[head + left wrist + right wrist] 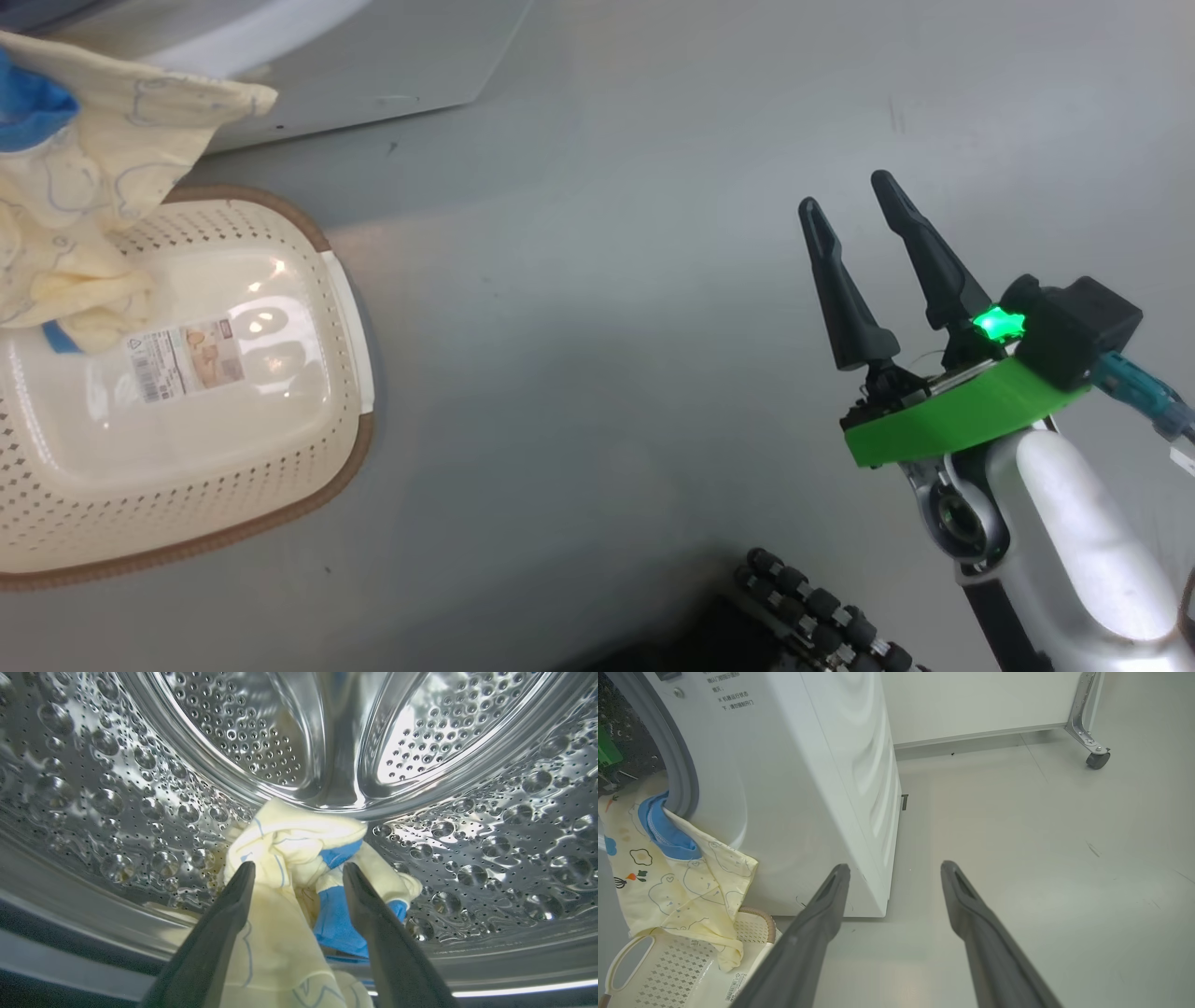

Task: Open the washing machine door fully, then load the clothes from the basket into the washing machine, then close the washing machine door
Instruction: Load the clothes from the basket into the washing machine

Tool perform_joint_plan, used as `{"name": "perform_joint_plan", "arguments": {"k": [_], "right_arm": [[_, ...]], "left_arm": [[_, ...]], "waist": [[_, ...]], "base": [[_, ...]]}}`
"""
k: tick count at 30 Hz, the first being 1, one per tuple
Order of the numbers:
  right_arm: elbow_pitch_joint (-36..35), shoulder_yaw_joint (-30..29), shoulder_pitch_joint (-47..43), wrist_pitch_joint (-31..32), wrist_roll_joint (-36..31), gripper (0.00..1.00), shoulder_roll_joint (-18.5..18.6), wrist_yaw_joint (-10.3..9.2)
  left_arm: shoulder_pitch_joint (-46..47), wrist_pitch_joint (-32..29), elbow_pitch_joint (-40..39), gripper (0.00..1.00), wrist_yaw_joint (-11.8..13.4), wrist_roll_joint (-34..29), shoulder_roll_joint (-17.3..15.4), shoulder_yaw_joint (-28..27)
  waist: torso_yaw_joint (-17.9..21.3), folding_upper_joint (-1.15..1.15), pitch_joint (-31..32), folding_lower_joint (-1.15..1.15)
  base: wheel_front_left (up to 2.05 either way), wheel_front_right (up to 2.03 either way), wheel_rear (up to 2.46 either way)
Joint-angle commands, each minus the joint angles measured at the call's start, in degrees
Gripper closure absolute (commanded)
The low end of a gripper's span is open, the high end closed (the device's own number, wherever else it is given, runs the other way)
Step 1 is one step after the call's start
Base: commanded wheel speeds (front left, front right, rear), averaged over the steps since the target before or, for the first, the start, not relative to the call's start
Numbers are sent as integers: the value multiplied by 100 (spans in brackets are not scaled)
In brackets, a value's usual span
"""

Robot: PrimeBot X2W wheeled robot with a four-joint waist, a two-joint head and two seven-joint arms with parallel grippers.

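Clothes [682, 886] hanging from drum [93, 788] over one basket [308, 448], left end effector [299, 865], right end effector [845, 189], both spread

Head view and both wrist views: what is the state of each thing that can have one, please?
washing machine: open, drum exposed.
basket: upright on the floor, bottom mostly bare.
clothes: partly in the drum, partly hanging over the seal down into the basket.
left gripper: open inside the drum, cloth between its fingers.
right gripper: open, empty, above the floor.
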State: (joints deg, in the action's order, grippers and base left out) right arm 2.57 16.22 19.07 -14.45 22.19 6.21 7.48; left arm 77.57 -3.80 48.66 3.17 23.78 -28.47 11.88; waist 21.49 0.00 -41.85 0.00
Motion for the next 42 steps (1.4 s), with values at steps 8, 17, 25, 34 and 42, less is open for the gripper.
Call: {"name": "perform_joint_plan", "arguments": {"k": [8, 17, 25, 34, 42], "right_arm": [[-151, -171, -344, -40, -71, 0, 131, 1], [-249, -357, -610, 135, -145, 0, 106, 1], [-359, -504, -911, 354, -228, 0, 96, 1], [-445, -678, -1205, 481, -460, 0, 140, 1], [-527, -862, -1541, 688, -742, 0, 145, 1]], "left_arm": [[-881, 826, -789, 0, 355, -33, -34, -48], [-2356, 1690, -1558, 0, 676, -14, 399, -7], [-4171, 1871, -2976, 0, 1149, -57, 824, -157], [-5796, 1878, -4293, 0, 1382, -401, 1223, -153], [-6789, 1879, -4768, 0, 1315, -650, 1638, 8]], "waist": [[-229, 0, 478, 0], [-521, 0, 1054, 0], [-733, 0, 1666, 0], [-1029, 0, 2291, 0], [-1300, 0, 3002, 0]], "base": [[0, 0, 0], [0, 0, 0], [0, 0, 0], [0, 0, 0], [0, 0, 0]]}}
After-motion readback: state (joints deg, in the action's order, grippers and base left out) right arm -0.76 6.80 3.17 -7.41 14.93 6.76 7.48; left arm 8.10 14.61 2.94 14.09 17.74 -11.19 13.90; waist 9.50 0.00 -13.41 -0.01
